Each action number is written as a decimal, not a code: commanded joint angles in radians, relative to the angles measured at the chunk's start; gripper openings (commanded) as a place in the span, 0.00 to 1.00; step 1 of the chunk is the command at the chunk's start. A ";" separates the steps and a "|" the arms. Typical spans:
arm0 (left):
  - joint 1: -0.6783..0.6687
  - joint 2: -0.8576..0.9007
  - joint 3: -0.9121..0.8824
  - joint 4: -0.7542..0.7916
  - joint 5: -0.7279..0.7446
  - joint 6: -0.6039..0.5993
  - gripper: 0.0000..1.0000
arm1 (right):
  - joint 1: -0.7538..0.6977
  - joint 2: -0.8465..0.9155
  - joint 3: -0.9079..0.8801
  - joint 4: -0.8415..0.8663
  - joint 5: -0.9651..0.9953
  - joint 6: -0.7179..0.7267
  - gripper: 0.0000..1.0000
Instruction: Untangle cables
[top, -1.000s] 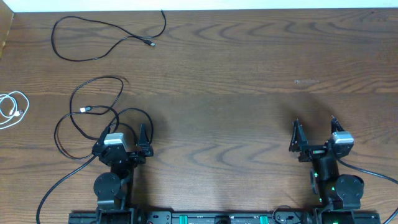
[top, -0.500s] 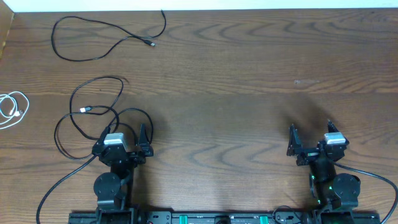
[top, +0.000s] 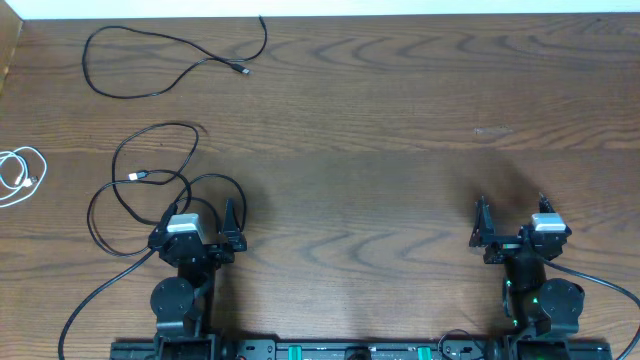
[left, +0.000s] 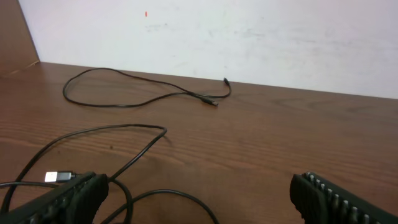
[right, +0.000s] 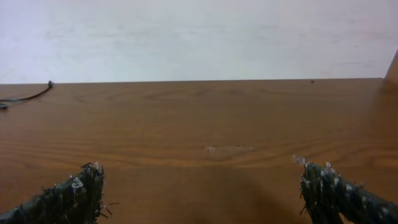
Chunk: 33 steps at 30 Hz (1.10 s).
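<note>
Your left fingers (top: 195, 218) stand wide apart and hold nothing. In the left wrist view only bare desk (top: 350, 150) and cable show between them. Your right fingers (top: 511, 216) are just as wide and just as empty, with plain wood in front of them. Both arms sit low at the near edge of the desk.

Just beside the left fingers lies one black cable (top: 155, 128), spread in loose loops that cross one another, its silver plug (top: 140, 177) inside the loops. You cannot tell from here whether those crossings are only overlaps or a real knot.

Further out, at the far left corner, the second black cable (top: 150, 97) lies in one open curve, well apart from the first.

At the left edge the white cable (top: 22, 172) sits in a small coil, partly cut off by the frame and touching neither black one.

By this layout, the three cables are already separated, so the main work looks done. At most, the crossed loops of the near black cable are left for you to check or pull out.
</note>
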 joint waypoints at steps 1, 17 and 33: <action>-0.004 -0.006 -0.019 -0.033 -0.012 0.002 0.98 | -0.004 -0.007 -0.002 -0.011 0.023 -0.015 0.99; -0.004 -0.006 -0.019 -0.033 -0.012 0.002 0.99 | -0.004 -0.007 -0.001 -0.011 0.025 -0.043 0.99; -0.004 -0.006 -0.019 -0.033 -0.012 0.002 0.98 | -0.004 -0.007 -0.002 -0.006 0.021 -0.042 0.99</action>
